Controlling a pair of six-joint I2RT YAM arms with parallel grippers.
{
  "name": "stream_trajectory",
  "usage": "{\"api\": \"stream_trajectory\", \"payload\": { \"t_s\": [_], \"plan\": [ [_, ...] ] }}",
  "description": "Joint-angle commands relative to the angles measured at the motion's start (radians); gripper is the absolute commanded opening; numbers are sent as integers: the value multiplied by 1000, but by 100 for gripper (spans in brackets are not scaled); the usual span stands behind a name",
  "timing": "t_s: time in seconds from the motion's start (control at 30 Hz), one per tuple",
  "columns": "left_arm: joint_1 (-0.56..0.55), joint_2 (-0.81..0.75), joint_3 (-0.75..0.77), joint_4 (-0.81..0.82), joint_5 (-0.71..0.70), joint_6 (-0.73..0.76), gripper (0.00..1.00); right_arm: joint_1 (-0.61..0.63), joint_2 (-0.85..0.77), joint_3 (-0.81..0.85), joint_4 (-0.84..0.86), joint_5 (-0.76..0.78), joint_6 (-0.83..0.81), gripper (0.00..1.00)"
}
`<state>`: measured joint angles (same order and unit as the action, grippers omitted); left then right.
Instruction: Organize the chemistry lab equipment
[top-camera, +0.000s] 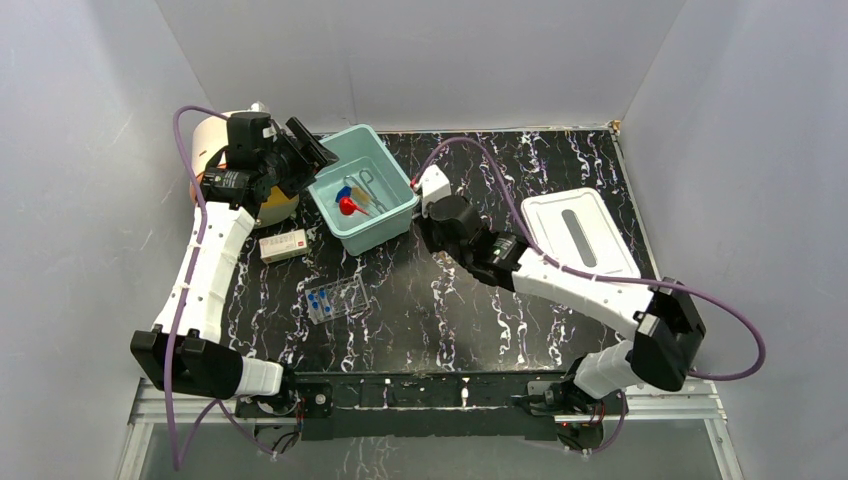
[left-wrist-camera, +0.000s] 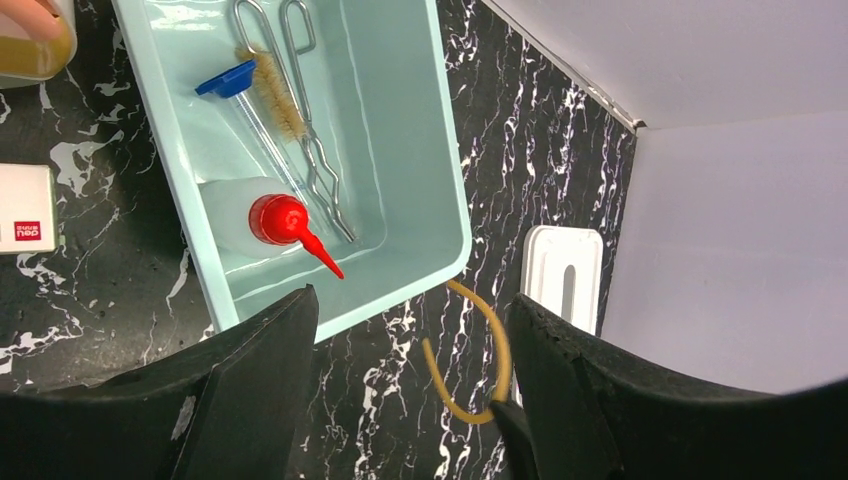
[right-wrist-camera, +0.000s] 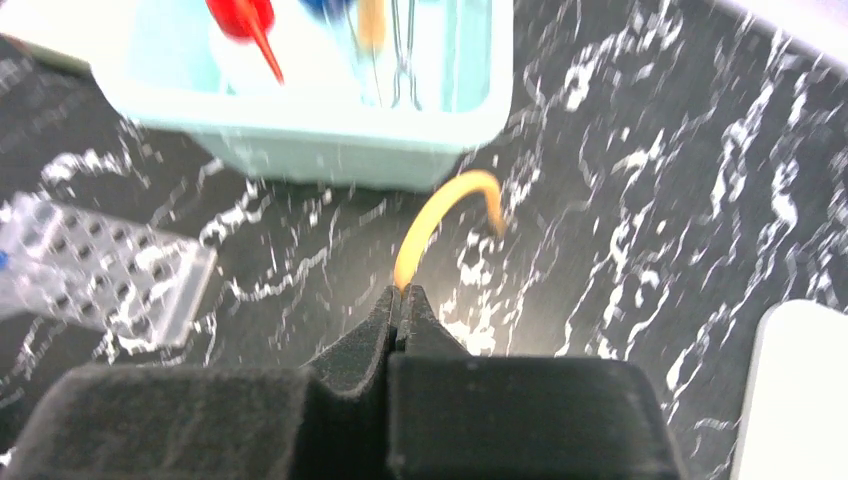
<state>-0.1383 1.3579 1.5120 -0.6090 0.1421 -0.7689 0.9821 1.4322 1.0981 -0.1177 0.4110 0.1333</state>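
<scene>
A teal bin (top-camera: 385, 160) holds a clear measuring cylinder with a blue end (left-wrist-camera: 226, 80), metal tongs (left-wrist-camera: 318, 160), a brown brush (left-wrist-camera: 272, 92) and a white squeeze bottle with a red nozzle (left-wrist-camera: 285, 220). An amber tubing loop (right-wrist-camera: 445, 205) hangs in the air just outside the bin's near right corner. My right gripper (right-wrist-camera: 402, 293) is shut on one end of it. My left gripper (left-wrist-camera: 410, 400) hangs open above the bin's left rim, with nothing between its fingers. A clear rack (top-camera: 335, 300) with blue-capped vials lies flat in front of the bin.
A white lid (top-camera: 580, 232) lies at the right of the table. A small white box (top-camera: 283, 245) sits left of the bin. The cream-and-orange drum (top-camera: 212, 135) stands at the back left, behind the left arm. Grey walls close in three sides.
</scene>
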Motion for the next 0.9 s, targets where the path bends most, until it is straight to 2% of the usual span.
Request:
{"api": "stream_trajectory", "payload": {
  "t_s": [0.0,0.1,0.37,0.87],
  "plan": [
    [7,-36,0,-25,-28,-4,69,-2,-60,82,202,22,-137,0],
    [8,-41,-23,-26,-21,-26,69,-6,-77,96,332,-65,-215,0],
    [8,-55,-64,-49,-47,-45,69,-16,43,318,377,-221,-299,0],
    [14,-127,-116,-135,-175,-51,70,-88,235,480,473,-508,-253,0]
  ]
}}
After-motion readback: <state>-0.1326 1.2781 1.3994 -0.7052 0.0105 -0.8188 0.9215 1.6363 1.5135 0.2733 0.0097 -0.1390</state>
